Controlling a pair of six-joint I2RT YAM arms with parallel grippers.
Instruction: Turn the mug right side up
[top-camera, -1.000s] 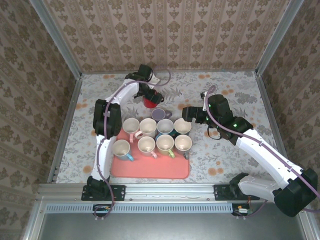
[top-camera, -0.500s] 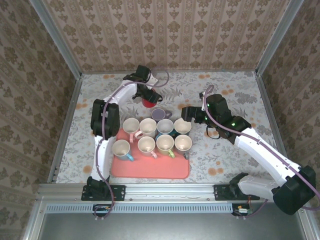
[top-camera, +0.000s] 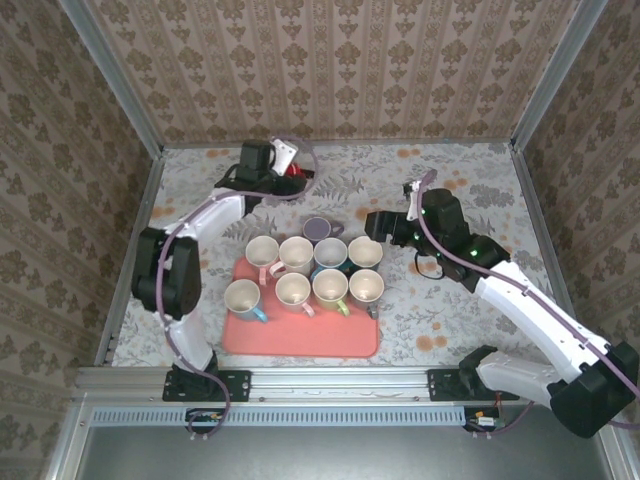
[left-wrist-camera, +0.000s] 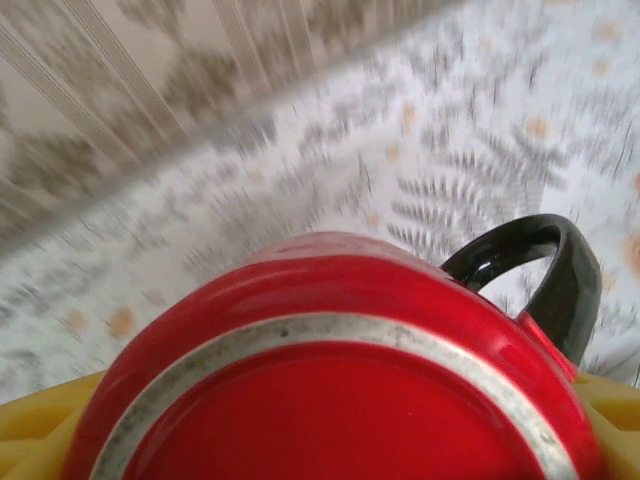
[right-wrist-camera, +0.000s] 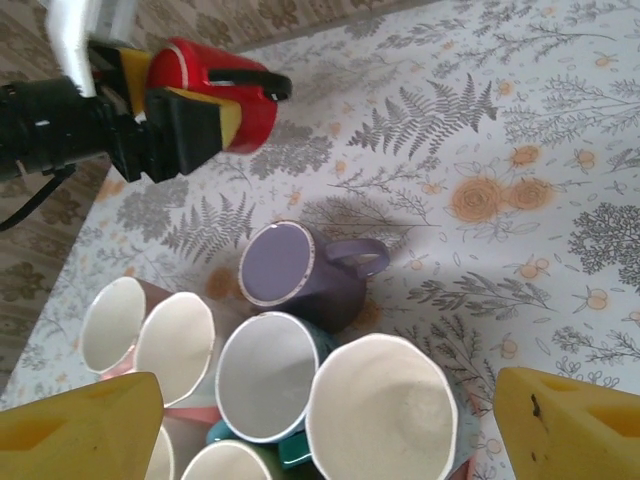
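The red mug (right-wrist-camera: 215, 95) sits clamped in the left hand (top-camera: 272, 166), base facing the wrist, handle off to the side, above the worktop (top-camera: 470, 180). The right hand (top-camera: 378, 227) hangs wide open and empty, an upturned purple mug (right-wrist-camera: 290, 265) just ahead.

- I work in a lab test cell dressed like a home.
- Patterned wallpaper panels (top-camera: 340, 70) stand around my floral table (top-camera: 470, 320).
- Bare aluminium rails (top-camera: 300, 381) frame them.
- A tray (top-camera: 300, 338) of mugs (top-camera: 331, 288) sits there.
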